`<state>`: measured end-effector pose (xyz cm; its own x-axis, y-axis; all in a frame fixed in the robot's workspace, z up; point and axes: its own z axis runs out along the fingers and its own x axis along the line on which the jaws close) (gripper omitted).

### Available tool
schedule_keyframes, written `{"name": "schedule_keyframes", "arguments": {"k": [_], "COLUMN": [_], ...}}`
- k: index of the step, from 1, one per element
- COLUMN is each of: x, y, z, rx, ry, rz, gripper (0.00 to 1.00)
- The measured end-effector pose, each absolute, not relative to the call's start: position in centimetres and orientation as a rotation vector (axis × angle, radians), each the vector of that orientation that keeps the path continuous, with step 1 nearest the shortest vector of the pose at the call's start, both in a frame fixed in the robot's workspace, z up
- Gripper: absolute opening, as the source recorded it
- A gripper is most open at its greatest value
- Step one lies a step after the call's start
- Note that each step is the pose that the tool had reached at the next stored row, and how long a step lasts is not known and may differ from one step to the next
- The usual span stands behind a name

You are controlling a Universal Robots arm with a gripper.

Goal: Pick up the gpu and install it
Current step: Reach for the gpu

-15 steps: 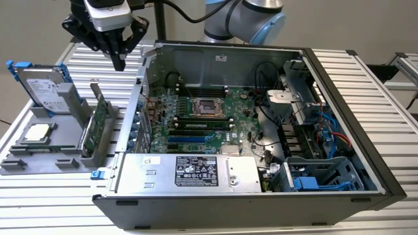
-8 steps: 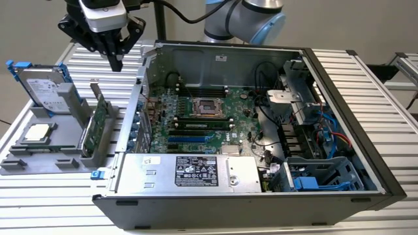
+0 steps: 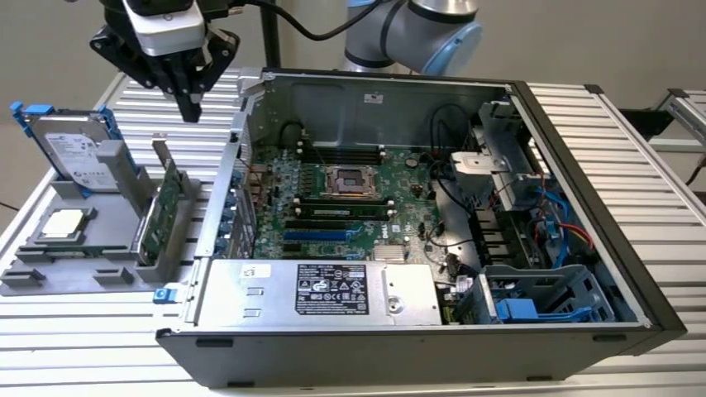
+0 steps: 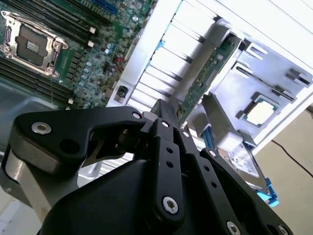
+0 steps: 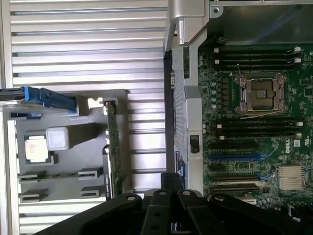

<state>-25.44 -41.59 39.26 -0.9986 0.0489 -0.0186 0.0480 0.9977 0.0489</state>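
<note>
The gpu (image 3: pixel 168 207) is a thin green card with a silver bracket. It stands on edge in a slot of the grey holder tray (image 3: pixel 66 277), just outside the open computer case. My gripper (image 3: pixel 192 107) hangs above and behind the card, well clear of it. Its black fingers meet in a point and it is shut with nothing in it. In both wrist views the gpu (image 4: pixel 205 83) (image 5: pixel 114 147) lies beyond the gripper (image 4: pixel 166 110) (image 5: pixel 171 180). The large green motherboard (image 3: pixel 331 207) (image 5: pixel 254 122) lies inside the case.
A silver hard drive with blue rails (image 3: pixel 78 153) leans in the tray at the exterior view's left. A processor chip (image 3: pixel 61 225) lies flat in front of it. The case's metal wall (image 3: pixel 226 190) stands between tray and motherboard. A power supply (image 3: pixel 320 289) fills the case's near side.
</note>
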Motion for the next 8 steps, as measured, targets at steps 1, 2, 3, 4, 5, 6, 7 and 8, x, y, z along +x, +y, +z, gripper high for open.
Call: {"name": "schedule_keyframes", "arguments": {"k": [1, 2, 3, 4, 5, 6, 7, 8], "x": [-25.53, -25.62, -25.70, -25.77, -25.85, -25.93, -26.00, -26.08], "y": [-41.61, -41.63, -41.65, -41.67, -41.68, -41.70, -41.71, -41.73], "z": [39.26, 39.26, 39.26, 39.26, 39.26, 39.26, 39.26, 39.26], "rx": [0.076, 0.076, 0.075, 0.075, 0.075, 0.075, 0.075, 0.075], "ry": [3.120, 3.120, 3.120, 3.120, 3.120, 3.120, 3.120, 3.120], "rz": [0.076, 0.076, 0.076, 0.076, 0.076, 0.076, 0.076, 0.076], "gripper": [0.00, 0.00, 0.00, 0.00, 0.00, 0.00, 0.00, 0.00]}}
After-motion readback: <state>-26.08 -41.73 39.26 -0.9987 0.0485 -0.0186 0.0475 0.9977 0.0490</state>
